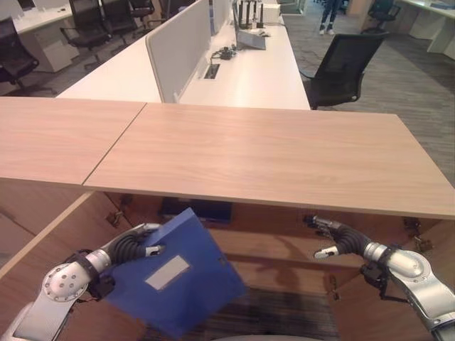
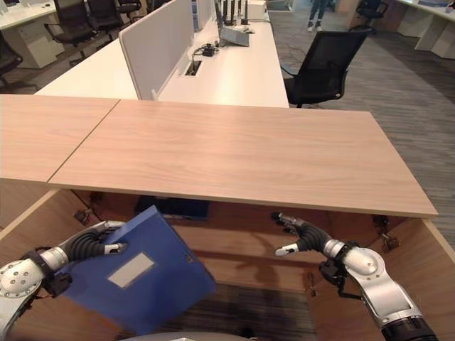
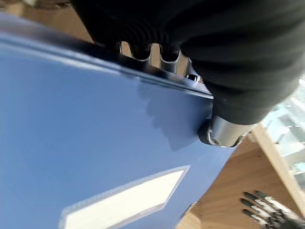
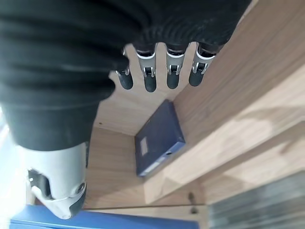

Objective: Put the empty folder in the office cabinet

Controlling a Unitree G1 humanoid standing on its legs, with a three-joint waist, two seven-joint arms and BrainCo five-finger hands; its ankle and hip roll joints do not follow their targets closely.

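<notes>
The open cabinet [image 2: 234,249] under the wooden surface [image 1: 270,153] holds a dark blue folder [image 4: 158,137] lying flat on a shelf at the back, left of centre. The left hand [image 1: 135,245] pinches the blue folder [image 1: 178,273] at its far edge, thumb on the cover; it tilts, its blank pale label [image 2: 131,270] up, long axis running far-left to near-right. The right hand [image 2: 298,234] hovers inside, fingers [image 4: 150,76] straight, holding nothing.

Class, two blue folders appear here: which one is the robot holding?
The lighter blue folder with the white label, pinched in the left hand. The darker folder lies flat inside the cabinet, untouched.
</notes>
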